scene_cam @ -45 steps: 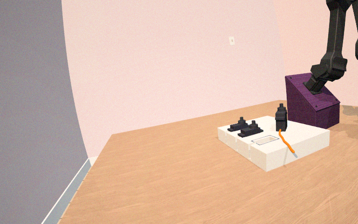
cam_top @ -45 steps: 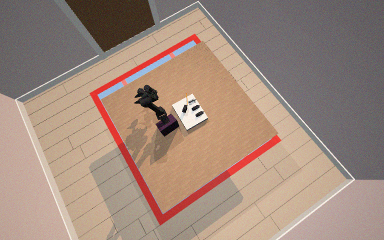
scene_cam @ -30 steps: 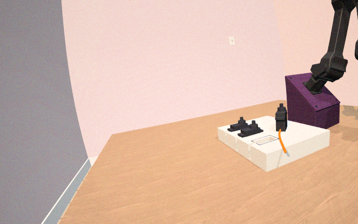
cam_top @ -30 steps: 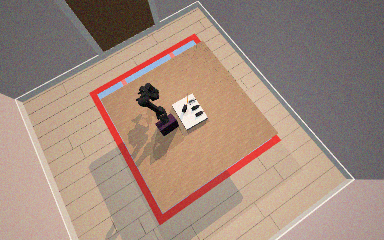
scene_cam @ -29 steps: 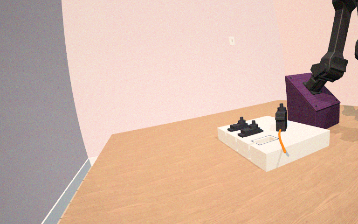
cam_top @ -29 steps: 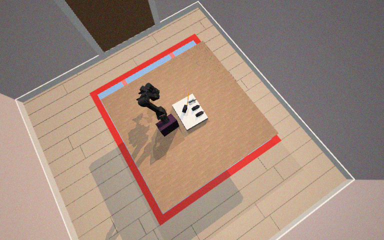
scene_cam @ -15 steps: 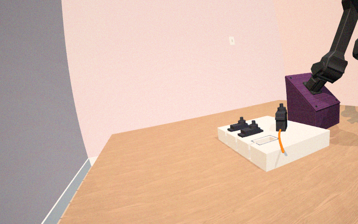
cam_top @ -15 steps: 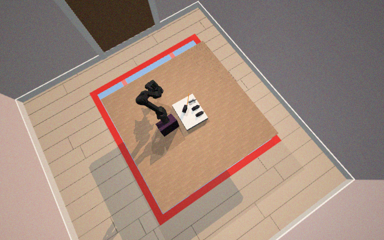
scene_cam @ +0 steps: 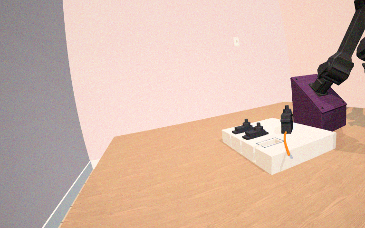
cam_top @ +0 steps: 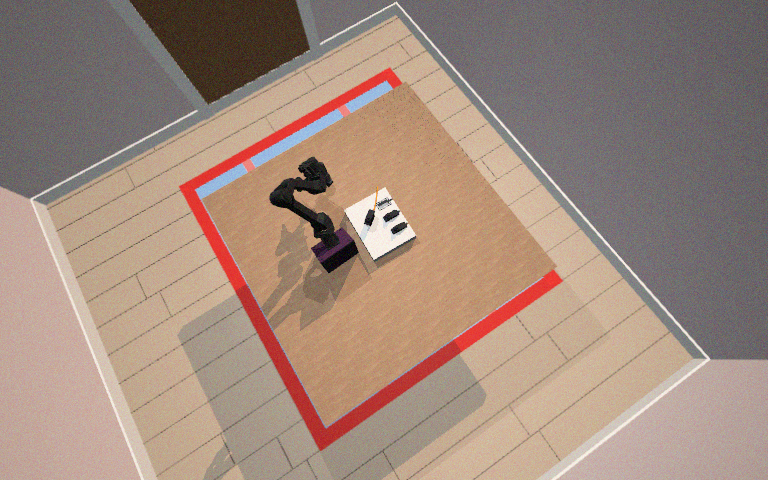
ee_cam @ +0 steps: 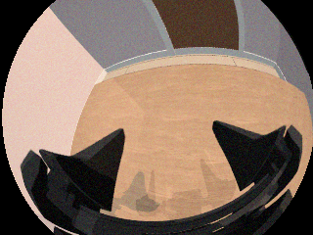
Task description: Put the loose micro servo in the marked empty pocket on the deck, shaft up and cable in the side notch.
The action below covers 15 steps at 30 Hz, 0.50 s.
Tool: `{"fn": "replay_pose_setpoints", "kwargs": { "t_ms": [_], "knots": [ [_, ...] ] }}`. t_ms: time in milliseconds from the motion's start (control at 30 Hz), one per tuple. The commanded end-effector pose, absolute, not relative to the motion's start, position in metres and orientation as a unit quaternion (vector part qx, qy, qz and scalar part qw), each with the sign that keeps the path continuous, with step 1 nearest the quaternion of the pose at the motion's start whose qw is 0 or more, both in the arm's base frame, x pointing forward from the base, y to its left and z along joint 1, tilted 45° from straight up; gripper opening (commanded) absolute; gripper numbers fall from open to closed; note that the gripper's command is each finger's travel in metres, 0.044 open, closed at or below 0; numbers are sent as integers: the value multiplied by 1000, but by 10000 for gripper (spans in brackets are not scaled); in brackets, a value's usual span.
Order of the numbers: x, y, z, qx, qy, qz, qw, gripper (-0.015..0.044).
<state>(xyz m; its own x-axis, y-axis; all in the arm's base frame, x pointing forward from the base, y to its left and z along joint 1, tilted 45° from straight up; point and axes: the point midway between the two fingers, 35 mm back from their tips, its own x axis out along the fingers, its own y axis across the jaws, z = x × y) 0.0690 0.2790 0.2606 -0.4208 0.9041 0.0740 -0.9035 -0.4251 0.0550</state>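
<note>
We see a big wooden table with a light brown top. Two things sit right on it. One is a flat white block, lying near the far side of the table in the outside view. The other is a purple box with a slanted top, just behind the white block and very close to it. From above, the white block and the purple box sit side by side near the middle of the table. Dark shadows fall across the wood beside the purple box.
</note>
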Motion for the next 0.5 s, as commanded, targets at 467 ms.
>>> {"fn": "replay_pose_setpoints", "kwargs": {
  "t_ms": [467],
  "knots": [
    [170, 273, 212, 19, 95, 731, 675, 440]
  ]
}}
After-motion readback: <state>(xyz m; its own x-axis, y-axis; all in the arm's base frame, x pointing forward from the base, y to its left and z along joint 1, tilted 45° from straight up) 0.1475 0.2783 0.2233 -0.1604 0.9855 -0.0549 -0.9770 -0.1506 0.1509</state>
